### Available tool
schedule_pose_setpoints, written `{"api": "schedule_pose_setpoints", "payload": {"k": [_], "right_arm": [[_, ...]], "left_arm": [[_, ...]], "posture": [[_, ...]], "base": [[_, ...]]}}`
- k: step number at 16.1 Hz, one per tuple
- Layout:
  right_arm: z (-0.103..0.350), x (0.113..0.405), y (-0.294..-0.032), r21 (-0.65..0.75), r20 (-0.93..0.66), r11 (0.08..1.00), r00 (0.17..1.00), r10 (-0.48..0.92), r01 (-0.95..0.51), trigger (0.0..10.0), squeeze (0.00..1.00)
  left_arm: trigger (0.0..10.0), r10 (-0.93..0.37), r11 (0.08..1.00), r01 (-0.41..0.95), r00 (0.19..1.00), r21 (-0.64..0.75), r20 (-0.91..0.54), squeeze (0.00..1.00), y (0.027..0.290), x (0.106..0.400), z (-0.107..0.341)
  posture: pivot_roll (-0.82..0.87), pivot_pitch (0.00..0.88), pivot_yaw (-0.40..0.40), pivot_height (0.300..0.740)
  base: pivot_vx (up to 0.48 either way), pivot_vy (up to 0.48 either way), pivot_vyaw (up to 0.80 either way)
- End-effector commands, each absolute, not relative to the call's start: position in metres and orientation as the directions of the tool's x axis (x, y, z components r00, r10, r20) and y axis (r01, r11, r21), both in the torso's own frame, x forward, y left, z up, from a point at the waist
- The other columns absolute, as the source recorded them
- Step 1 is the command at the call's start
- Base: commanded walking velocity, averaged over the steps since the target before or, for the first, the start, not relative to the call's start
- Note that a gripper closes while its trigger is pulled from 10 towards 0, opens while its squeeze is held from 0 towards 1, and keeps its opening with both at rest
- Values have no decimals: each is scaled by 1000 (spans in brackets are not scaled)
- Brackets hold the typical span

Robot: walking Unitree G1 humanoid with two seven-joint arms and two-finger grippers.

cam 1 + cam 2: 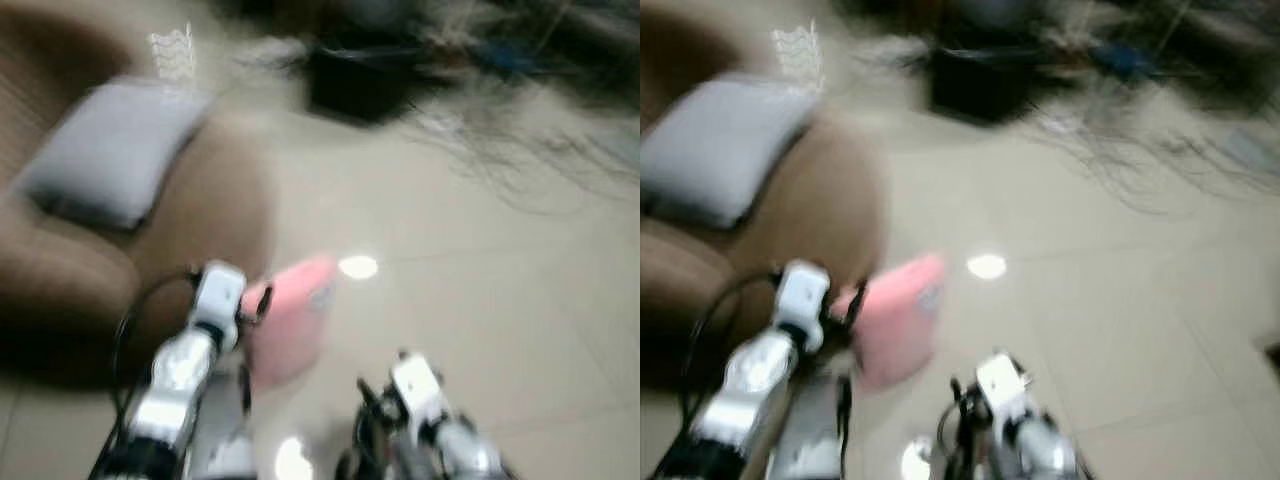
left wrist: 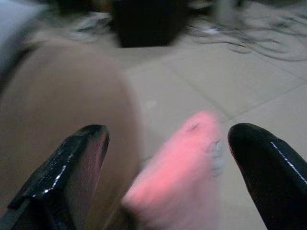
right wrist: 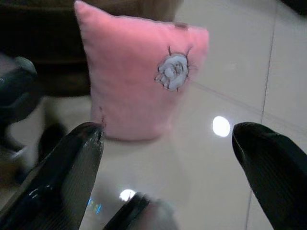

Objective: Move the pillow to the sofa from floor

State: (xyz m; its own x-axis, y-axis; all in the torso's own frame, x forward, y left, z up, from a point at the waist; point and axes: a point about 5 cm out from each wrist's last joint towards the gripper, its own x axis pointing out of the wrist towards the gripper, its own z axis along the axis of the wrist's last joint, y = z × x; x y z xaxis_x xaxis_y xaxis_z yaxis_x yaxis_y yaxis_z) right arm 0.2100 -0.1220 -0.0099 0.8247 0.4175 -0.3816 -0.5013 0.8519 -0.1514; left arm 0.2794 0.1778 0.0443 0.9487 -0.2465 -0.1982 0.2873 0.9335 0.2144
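- Our left pincer is spread wide and grasping nothing, its two black fingers standing on either side of the pink pillow without touching it.
- From the head camera we see the left arm reaching forward, with its wrist just beside the pillow's near edge.
- Our right pincer is likewise released, fingers far apart, aimed at the pillow from a little way back and holding nothing.
- We see the right arm lower in the head view, on the side of the pillow away from the sofa.
- The pink pillow stands upright on the floor, with a small pale flower-like patch on the face that looks toward the right pincer.
- We find the pillow just beside the brown sofa, at the foot of its rounded arm; whether the two touch we cannot tell through the blur.
- Beyond the pillow, a grey cushion lies up on the sofa seat.
- The floor is pale glossy tile, and a bright spot of reflected light sits just beyond the pillow on the side away from the sofa.
- Farther off past the pillow we make out a dark boxy object and a tangle of dark cables on the floor, both too blurred to tell more.
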Motion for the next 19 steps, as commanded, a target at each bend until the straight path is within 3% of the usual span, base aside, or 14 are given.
{"api": "schedule_pose_setpoints", "payload": {"k": [1, 5, 9, 19], "right_arm": [[-12, 205, -123, -142, -394, 858, 823, 409, -494, 10000, 0], [-12, 205, -122, -112, -387, 869, 827, 409, -482, 10000, 0], [-11, 205, -122, -112, -381, 869, 828, 411, -483, 10000, 0], [-10, 206, -120, -111, -381, 861, 822, 424, -496, 10000, 0]], "left_arm": [[10000, -247, 930, 300, 938, 211, -244, 1000, 178, 274, 35], [10000, -251, 928, 305, 936, 215, -246, 1000, 177, 273, 35], [10000, -253, 922, 310, 936, 232, -245, 1000, 176, 273, 35], [10000, -255, 917, 315, 934, 246, -249, 1000, 175, 273, 36]], "posture": [[79, 198, -109, 572], [79, 198, -109, 536], [78, 204, -107, 536], [72, 214, -104, 536]], "base": [[0, 0, 0], [0, 0, 0], [0, 0, 0], [368, -285, 0]]}}
